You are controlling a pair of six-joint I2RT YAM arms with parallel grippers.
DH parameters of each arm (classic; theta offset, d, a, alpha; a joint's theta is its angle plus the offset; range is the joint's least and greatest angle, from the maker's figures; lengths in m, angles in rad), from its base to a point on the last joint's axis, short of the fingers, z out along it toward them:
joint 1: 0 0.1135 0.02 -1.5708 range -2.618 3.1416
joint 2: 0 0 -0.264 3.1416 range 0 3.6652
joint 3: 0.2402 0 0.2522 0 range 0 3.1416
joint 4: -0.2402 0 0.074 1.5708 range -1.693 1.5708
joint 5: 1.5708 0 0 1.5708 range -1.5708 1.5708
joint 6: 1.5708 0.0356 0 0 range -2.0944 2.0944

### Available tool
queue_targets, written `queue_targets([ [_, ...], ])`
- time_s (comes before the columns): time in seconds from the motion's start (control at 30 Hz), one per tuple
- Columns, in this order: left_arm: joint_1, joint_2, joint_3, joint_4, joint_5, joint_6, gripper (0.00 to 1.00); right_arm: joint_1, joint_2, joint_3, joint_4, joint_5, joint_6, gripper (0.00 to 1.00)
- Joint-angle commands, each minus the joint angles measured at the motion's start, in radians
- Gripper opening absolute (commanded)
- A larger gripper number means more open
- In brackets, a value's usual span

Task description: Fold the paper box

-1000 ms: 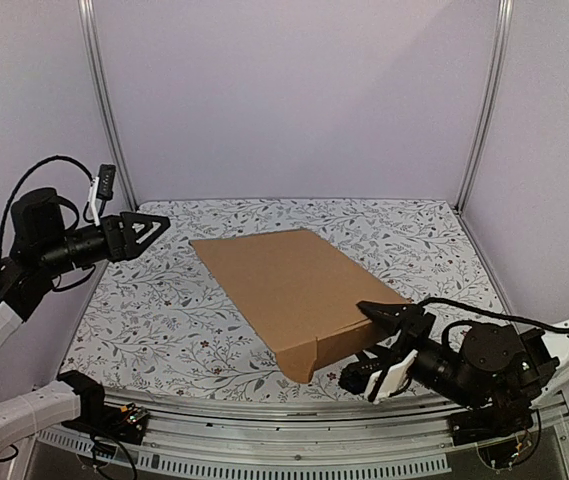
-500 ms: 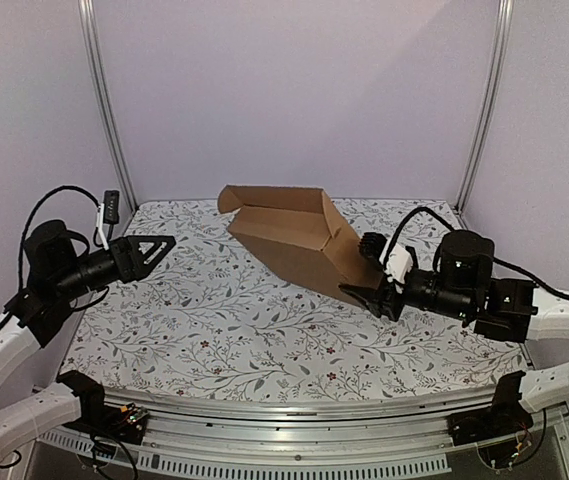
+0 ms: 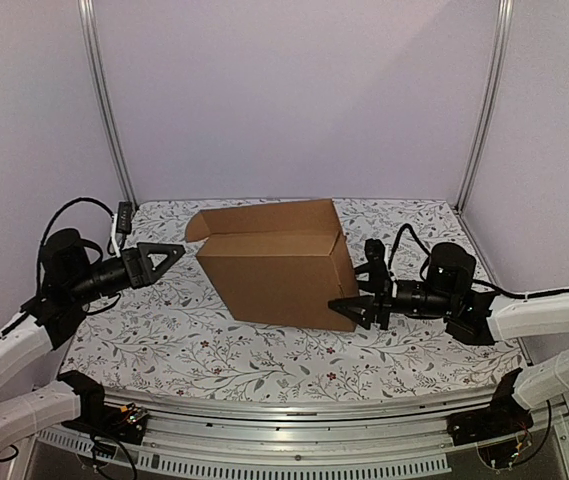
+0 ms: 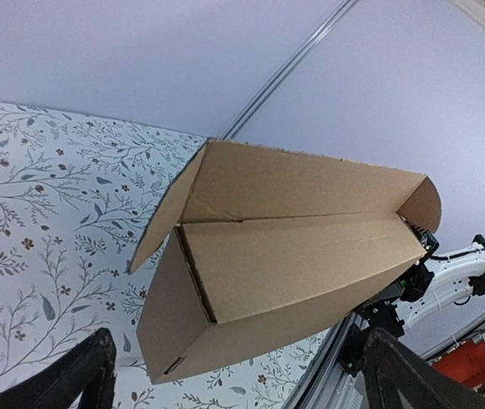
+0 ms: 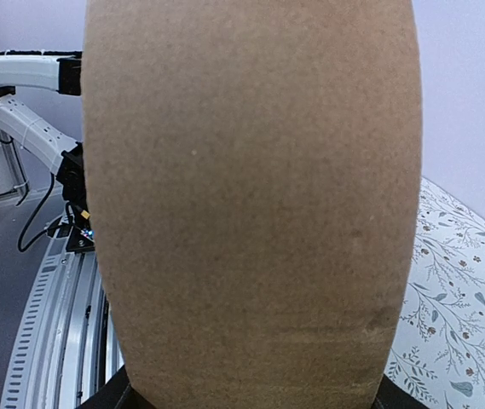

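The floral-patterned table point(image 3: 164, 340) is filling the lower half of the top view, and the paper box point(image 3: 279, 280) is being held above it at the centre of the frame. The box is held up by the right gripper, partly folded, with its broad brown face turned toward the camera and a rounded flap sticking out at its upper left corner. In the left wrist view the box is running from the centre toward the right, its lid panel leaning open above the tray.

The right arm point(image 3: 544, 315) is reaching in from the lower right, and the left arm point(image 3: 4, 350) is coming in from the lower left.

The right gripper point(image 3: 352, 285) is clamping the right end of the box, one finger above and one below. In its wrist view cardboard is filling nearly the whole frame between the fingers.

The left gripper point(image 3: 169, 266) is hovering just left of the box with its jaws spread wide, touching nothing. Its fingers point(image 4: 80, 375) are showing only at the bottom corners of its own view.
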Motion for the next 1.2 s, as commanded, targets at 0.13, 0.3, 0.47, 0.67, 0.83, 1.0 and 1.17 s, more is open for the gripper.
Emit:
queue_targets([
  [0.13, -0.019, 0.056, -0.033, 0.012, -0.036, 0.011, 1.00, -0.036, 0.166, -0.085, 0.411, -0.117, 0.019, 0.28],
  [0.3, -0.044, 0.091, -0.012, -0.076, -0.153, 0.078, 0.99, -0.081, 0.249, -0.127, 0.584, -0.171, 0.066, 0.28],
  [0.47, -0.053, 0.109, 0.019, -0.082, -0.199, 0.109, 0.99, -0.084, 0.275, -0.132, 0.606, -0.208, 0.097, 0.27],
  [0.67, -0.062, 0.175, 0.114, -0.124, -0.185, 0.163, 1.00, -0.084, 0.248, -0.122, 0.529, -0.243, 0.110, 0.26],
  [0.83, -0.070, 0.195, 0.175, -0.163, -0.162, 0.203, 0.99, -0.084, 0.213, -0.139, 0.513, -0.250, 0.137, 0.26],
  [1.0, -0.084, 0.203, 0.198, -0.176, -0.108, 0.221, 0.92, -0.084, 0.194, -0.138, 0.500, -0.252, 0.151, 0.26],
  [1.17, -0.102, 0.208, 0.217, -0.225, -0.106, 0.248, 0.82, -0.084, 0.197, -0.119, 0.482, -0.266, 0.159, 0.26],
])
